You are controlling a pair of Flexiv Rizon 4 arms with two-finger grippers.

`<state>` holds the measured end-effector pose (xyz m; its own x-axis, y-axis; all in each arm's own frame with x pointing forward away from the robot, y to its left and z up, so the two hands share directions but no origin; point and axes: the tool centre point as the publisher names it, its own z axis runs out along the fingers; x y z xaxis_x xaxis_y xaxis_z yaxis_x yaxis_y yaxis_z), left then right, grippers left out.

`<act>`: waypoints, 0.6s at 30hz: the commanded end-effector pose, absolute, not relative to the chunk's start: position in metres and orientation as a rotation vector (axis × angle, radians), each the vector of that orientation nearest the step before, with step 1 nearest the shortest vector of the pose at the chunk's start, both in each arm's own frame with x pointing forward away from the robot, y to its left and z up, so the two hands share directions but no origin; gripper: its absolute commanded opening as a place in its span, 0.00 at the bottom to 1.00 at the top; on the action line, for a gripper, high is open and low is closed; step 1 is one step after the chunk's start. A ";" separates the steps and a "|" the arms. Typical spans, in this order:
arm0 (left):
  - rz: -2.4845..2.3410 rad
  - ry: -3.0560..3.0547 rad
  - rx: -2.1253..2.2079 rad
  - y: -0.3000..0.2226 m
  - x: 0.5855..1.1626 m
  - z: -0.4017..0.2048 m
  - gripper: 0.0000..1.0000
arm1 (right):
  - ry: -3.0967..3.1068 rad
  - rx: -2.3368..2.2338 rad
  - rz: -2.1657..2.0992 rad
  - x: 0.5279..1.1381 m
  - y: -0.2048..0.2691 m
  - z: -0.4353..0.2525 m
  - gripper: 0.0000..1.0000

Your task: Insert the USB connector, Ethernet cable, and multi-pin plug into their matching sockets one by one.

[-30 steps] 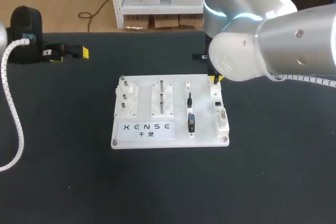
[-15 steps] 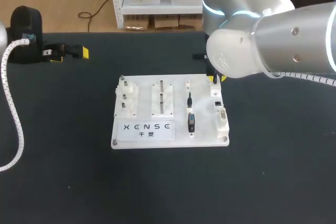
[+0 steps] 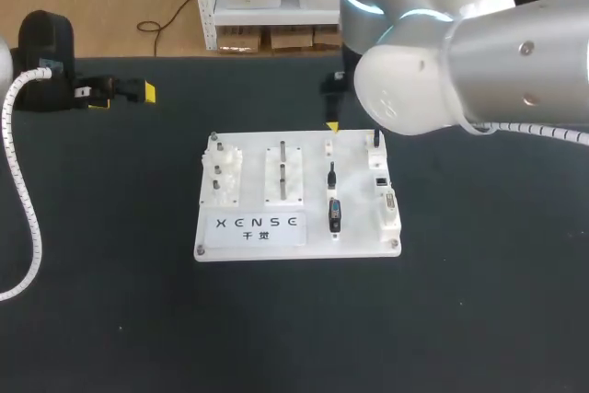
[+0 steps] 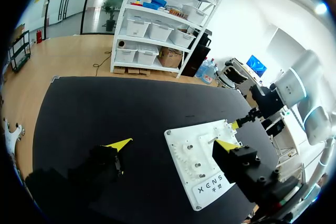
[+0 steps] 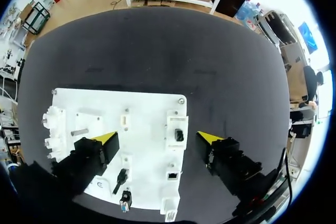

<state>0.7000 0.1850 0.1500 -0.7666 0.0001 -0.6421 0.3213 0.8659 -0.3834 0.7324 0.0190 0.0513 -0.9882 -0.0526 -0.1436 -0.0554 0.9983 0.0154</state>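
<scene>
A white board point(image 3: 253, 181) lies mid-table. In its right-hand socket column the black USB connector point(image 5: 179, 135) stands in the top socket, also seen in the head view point(image 3: 376, 140). Below it are the Ethernet socket point(image 5: 172, 174) and the multi-pin socket point(image 3: 390, 202). The Ethernet cable plug point(image 3: 332, 173) and the multi-pin plug point(image 3: 335, 214) rest in the holder column to the left. My right gripper point(image 5: 157, 137) hovers open above the board's back part, holding nothing; one yellow fingertip point(image 3: 332, 126) shows in the head view. My left gripper point(image 4: 172, 144) is open and empty, far off at the back left.
The board point(image 5: 142, 108) also carries white peg fixtures point(image 3: 221, 172) and two upright pins point(image 3: 283, 167) on its left half. My right arm's big elbow point(image 3: 442, 71) overhangs the table's back right. A coiled white cable point(image 3: 23, 200) runs along my left arm.
My right gripper has opened and let go of the USB connector, which stays in its socket. The gripper has then risen and shifted left, toward the holder column.
</scene>
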 end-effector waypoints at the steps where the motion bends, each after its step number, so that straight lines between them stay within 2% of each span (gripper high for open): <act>1: -0.636 2.374 0.232 0.185 0.700 0.150 1.00 | 2.985 -0.100 0.047 0.713 0.022 0.060 1.00; 18: -0.636 2.374 0.232 0.185 0.700 0.150 1.00 | 3.050 -0.235 0.080 0.671 0.046 0.050 1.00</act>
<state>0.7000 0.1850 0.1500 -0.7666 0.0001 -0.6421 0.3213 0.8659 -0.3834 0.6718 0.0451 0.0536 -0.9851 -0.1480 -0.0877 -0.1524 0.9873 0.0457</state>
